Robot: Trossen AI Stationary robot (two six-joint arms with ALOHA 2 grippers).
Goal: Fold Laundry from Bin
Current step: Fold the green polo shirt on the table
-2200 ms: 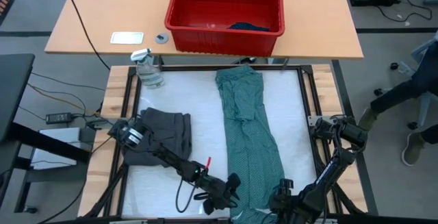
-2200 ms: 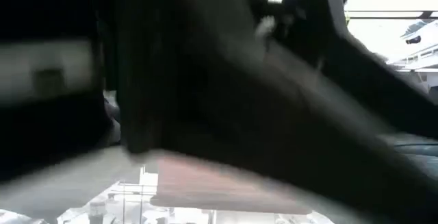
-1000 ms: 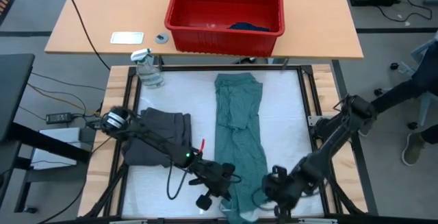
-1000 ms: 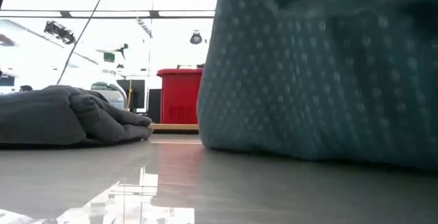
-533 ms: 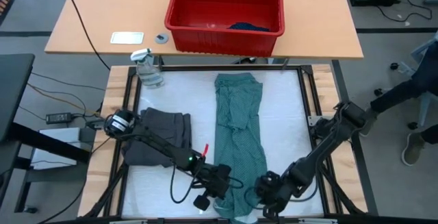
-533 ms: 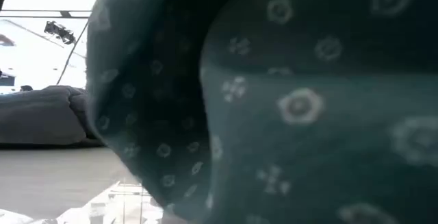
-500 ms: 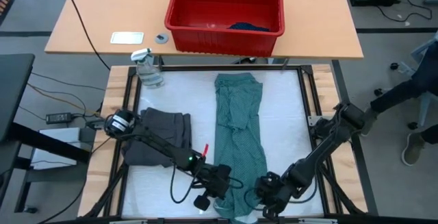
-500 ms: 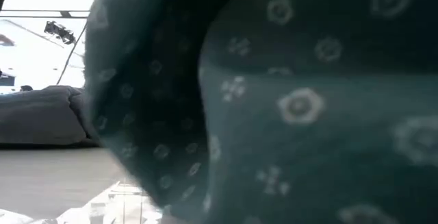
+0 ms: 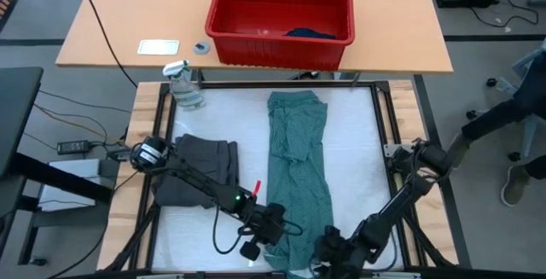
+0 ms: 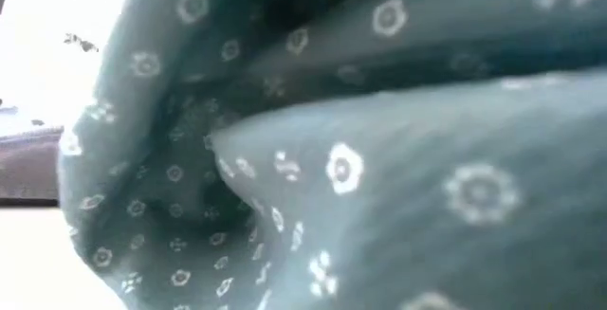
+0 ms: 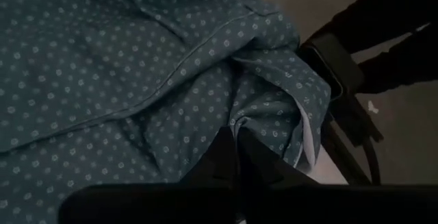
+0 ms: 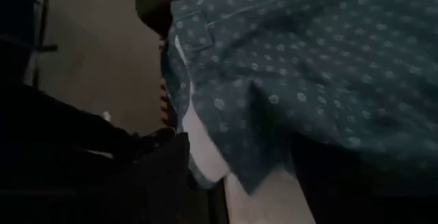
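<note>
A teal-green dotted pair of trousers from the laundry lies lengthwise down the middle of the white table top, and its near end fills the low view [image 10: 379,158]. My left gripper [image 9: 275,230] is shut on the trousers' near left part. My right gripper [image 9: 328,247] is at the near right part, open, with the trousers' hem corner [image 12: 226,155] between its spread fingers. A folded dark grey piece [image 9: 198,172] rests flat at the left. The red bin [image 9: 281,10] stands on the far wooden table with a navy piece [image 9: 309,33] inside. My left gripper pinches a small raised fold of the trousers [image 11: 241,125] between its two shut fingers, near the garment's near left corner. The fingers slant down from the far left. The cloth around the fold is lifted off the table. My right gripper: I cannot tell whether its open fingers touch the hem.
A spray bottle [image 9: 184,87] stands at the far left corner of the white top. A black frame [image 9: 388,142] edges the work area. A small white card [image 9: 159,47] lies on the wooden table beside the bin. A person's leg [image 9: 512,117] shows at the right.
My right gripper has moved toward the table's near edge and a little to the left. My left gripper has risen slightly. The trousers' near end has been lifted close to the near edge and now fills the low view.
</note>
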